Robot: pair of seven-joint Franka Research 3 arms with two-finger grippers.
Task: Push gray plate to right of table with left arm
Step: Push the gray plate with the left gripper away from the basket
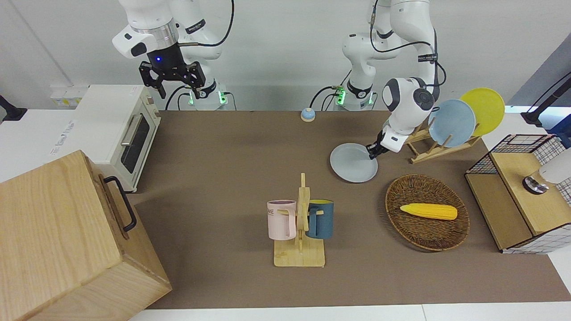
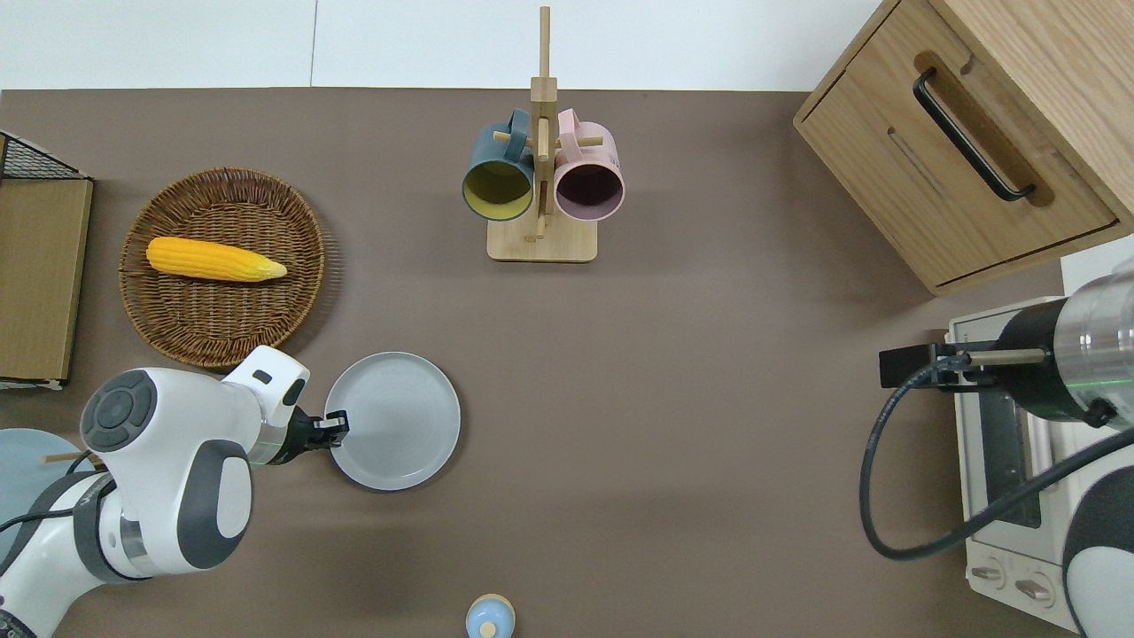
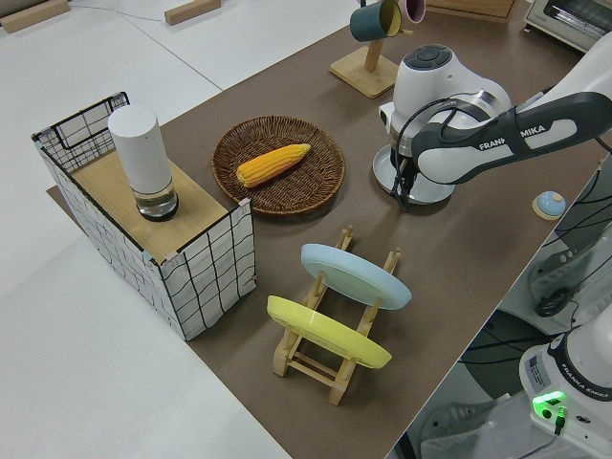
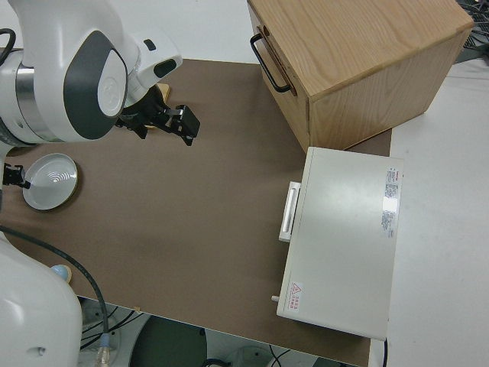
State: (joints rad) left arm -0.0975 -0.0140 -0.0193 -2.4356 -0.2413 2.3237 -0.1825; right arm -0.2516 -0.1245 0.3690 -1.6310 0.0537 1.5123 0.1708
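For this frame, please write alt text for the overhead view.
The left arm's end effector meets the rim of the gray plate on the brown table. A wicker basket holding corn and a mug rack sit farther from the robots.

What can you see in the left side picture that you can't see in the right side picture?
Of the two side views, only the left shows the corn in its wicker basket, and the yellow plate and sky-blue plate standing in their rack.

The right side view shows the wooden box and the whole white oven.

Both show the gray plate on the table, with the left gripper at its rim.
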